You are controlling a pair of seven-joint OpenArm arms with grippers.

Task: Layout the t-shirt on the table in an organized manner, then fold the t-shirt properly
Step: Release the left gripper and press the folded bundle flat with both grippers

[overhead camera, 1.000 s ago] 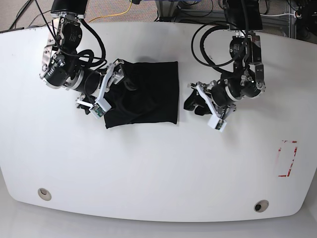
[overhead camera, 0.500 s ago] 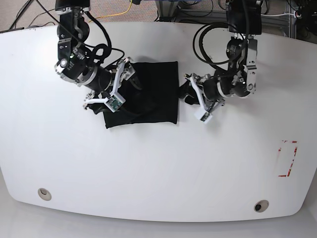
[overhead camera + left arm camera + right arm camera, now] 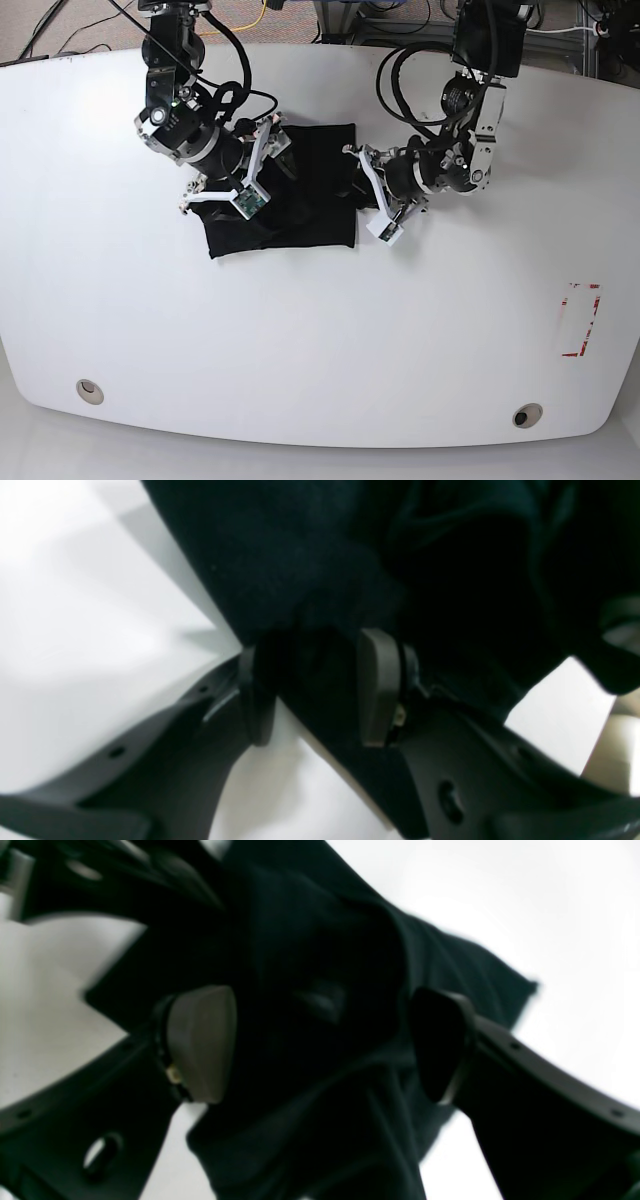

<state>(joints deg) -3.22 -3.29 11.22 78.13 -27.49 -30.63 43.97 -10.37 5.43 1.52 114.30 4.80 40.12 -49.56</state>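
Black t-shirt [image 3: 320, 965] is seen filling the middle of the frame, rumpled, with folds running toward the bottom edge. The right gripper [image 3: 320, 1040] is seen with jaws set wide apart, one grey pad [image 3: 200, 1040] on the frame's left and a dark pad on the right, cloth lying between them. Whether the pads touch the cloth cannot be told. White table [image 3: 525, 915] is seen at upper right and at left. Another dark arm part [image 3: 100, 875] is seen at upper left. The picture is blurred.
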